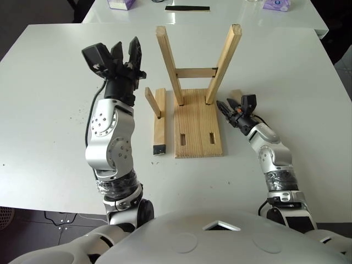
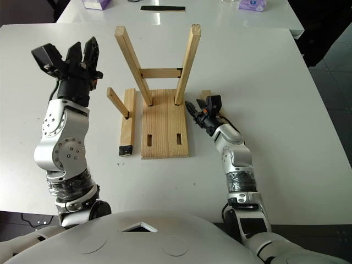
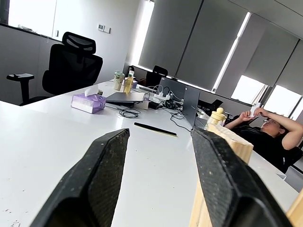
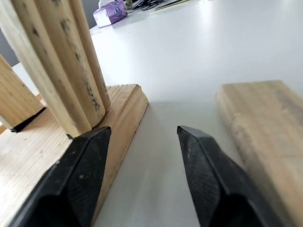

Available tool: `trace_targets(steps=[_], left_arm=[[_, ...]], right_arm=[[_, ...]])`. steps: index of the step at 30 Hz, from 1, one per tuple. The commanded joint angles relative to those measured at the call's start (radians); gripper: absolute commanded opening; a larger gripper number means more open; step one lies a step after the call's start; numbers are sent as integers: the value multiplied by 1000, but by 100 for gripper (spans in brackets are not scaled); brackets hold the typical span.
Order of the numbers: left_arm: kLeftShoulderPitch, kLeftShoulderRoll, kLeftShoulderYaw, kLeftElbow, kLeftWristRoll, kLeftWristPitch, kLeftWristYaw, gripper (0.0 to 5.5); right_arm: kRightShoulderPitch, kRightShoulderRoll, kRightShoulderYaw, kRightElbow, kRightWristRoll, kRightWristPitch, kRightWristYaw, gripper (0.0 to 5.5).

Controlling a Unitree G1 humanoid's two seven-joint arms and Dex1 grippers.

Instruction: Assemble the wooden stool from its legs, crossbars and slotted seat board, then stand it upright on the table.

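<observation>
White worktop took up the foreground, and a second table behind it carried two tissue boxes and a black strip. On the worktop the seat lay flat, with two slots cut toward its near edge. Two legs stood up from its far half, leaning apart toward their tops and joined partway up by a crossbar. Just left of the seat, with a narrow gap between them, a loose leg lay flat along it. Its near end was capped in black, and a shorter stick rose from it at a tilt. A wooden block lay on the worktop just right of the seat, partly hidden by the right arm. The left gripper was raised well above the worktop, left of the standing legs and pointing away from the robot. Its jaws were spread wide and held nothing. The right gripper sat low, just beside the seat's right edge and near the foot of the right-hand leg. Its jaws were open and empty, with bare worktop between them. In the right wrist view one finger was close by the seat's edge and the other was near the block. Whether either finger touched wood could not be told.
</observation>
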State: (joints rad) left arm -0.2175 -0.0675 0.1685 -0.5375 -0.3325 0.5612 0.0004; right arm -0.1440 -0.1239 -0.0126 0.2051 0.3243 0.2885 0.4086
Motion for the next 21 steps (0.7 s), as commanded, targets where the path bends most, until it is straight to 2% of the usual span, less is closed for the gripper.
trace_targets(steps=[1, 7, 14, 21], left_arm=[[-10, -12, -42, 38, 21, -42, 15, 243], [-24, -6, -57, 85, 28, -87, 24, 243], [5, -35, 3, 247, -72, 34, 59, 243], [-20, -28, -1, 169, -117, -14, 44, 243]], right_arm=[[0, 16, -2, 18, -17, -15, -17, 260], [-13, 4, -5, 49, -32, -20, -12, 260], [-35, 5, -4, 86, -38, -34, -7, 260], [-35, 3, -9, 92, -38, -37, -6, 260]])
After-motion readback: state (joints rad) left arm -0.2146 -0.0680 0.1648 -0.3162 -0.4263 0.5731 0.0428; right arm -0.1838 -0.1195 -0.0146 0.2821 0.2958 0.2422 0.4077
